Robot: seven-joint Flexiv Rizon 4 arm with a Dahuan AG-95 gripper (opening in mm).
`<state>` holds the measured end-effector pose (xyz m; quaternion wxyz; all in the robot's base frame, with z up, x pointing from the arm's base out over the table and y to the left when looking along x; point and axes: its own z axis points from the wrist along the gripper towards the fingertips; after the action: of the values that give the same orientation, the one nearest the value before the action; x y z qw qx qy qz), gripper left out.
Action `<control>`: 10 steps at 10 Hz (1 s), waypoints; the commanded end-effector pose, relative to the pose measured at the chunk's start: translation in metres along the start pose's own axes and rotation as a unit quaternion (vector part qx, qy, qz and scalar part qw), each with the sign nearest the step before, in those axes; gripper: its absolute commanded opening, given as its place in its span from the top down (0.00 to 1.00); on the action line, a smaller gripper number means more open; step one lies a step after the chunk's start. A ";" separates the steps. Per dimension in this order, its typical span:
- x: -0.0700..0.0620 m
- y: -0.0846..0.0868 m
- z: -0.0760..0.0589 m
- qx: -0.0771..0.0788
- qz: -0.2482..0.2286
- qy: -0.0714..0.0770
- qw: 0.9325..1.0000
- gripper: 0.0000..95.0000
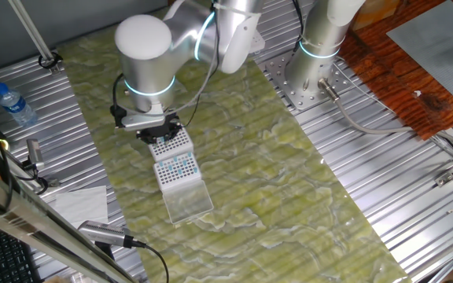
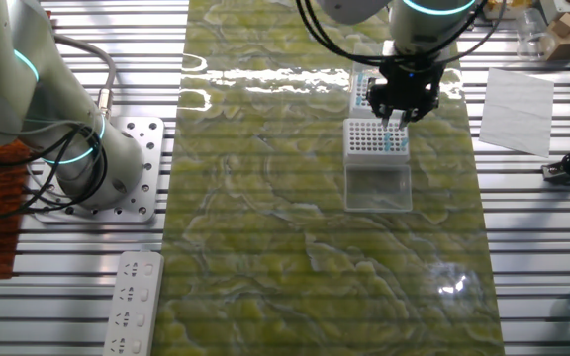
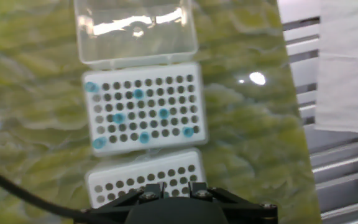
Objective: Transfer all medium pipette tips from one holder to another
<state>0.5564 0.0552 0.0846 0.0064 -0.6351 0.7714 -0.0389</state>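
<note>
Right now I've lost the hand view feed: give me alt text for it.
Looking straight down, a white rack on the green mat holds seven scattered medium pipette tips, most holes bare, with its clear lid open flat beyond. A second white rack, all visible holes bare, lies nearer, partly hidden by the gripper base.

Mat: marbled yellow-green, pale streaks | racks: white, grid of dark holes | medium pipette tips: light-blue tops (scattered dots) | lid: clear | table: ribbed silver | gripper: black | paper: white
</note>
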 end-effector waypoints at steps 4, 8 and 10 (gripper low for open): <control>0.008 0.007 0.005 0.009 -0.008 -0.001 1.000 0.80; 0.014 0.010 0.009 0.011 -0.009 -0.004 1.000 0.80; 0.015 0.011 0.011 0.013 -0.010 -0.005 1.000 0.80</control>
<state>0.5425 0.0416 0.0736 0.0176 -0.6425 0.7647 -0.0457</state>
